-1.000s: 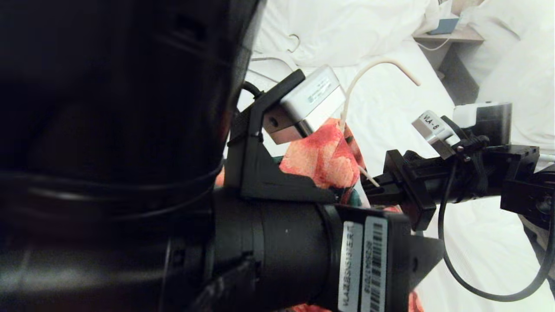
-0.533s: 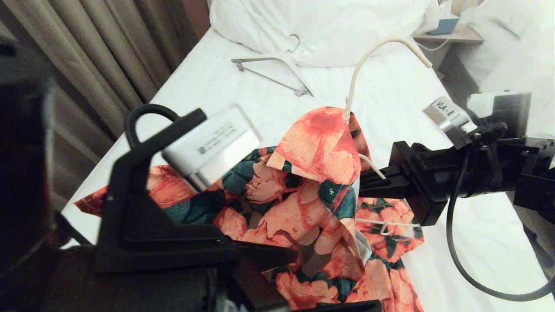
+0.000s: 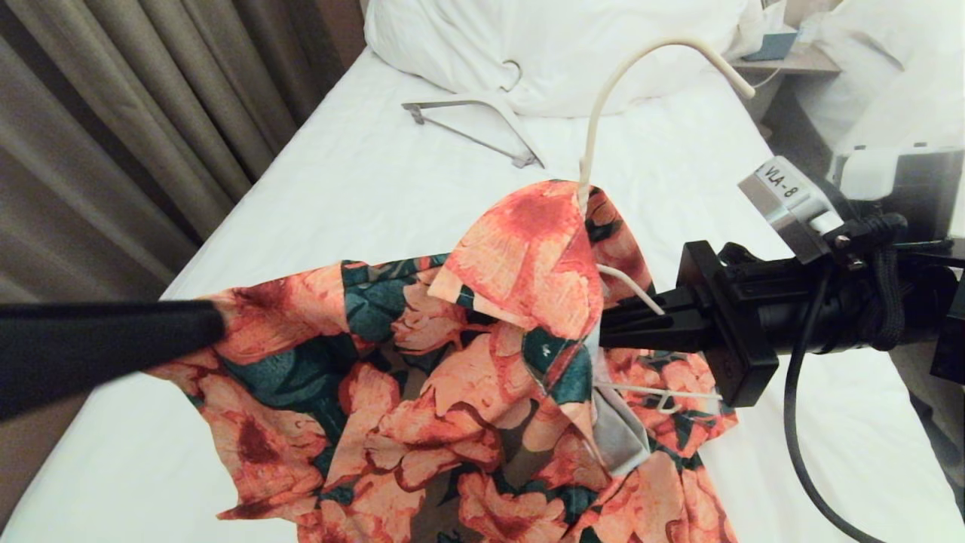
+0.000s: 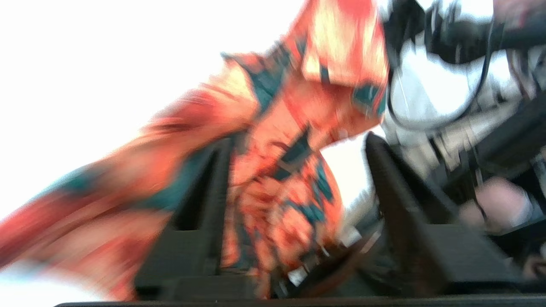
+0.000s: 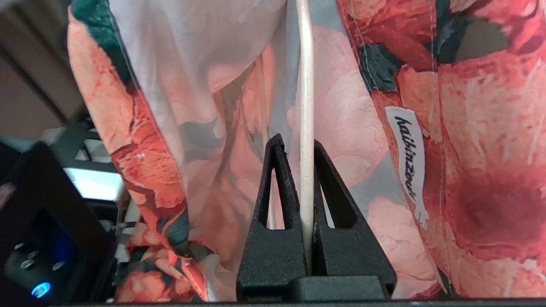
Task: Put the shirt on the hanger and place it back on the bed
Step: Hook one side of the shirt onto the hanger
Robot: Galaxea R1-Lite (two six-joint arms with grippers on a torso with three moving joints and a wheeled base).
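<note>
R gripper [image 5: 307, 170]: jaws pressed together on the thin cream-white wire hanger [image 3: 603, 113], held at centre of head view, hook toward 12 o'clock. Draped over it: short-sleeved floral orange-and-dark-green cloth shirt [image 3: 422, 392], raised above the white-sheeted bed [image 3: 362, 188], one sleeve stretched toward 9 o'clock. L gripper [image 4: 294, 204]: fingers apart and empty, w/ cloth beyond them. Judged: shirt light, limp, slip-prone, best taken at collar/shoulder seam; wire thin, springy.
</note>
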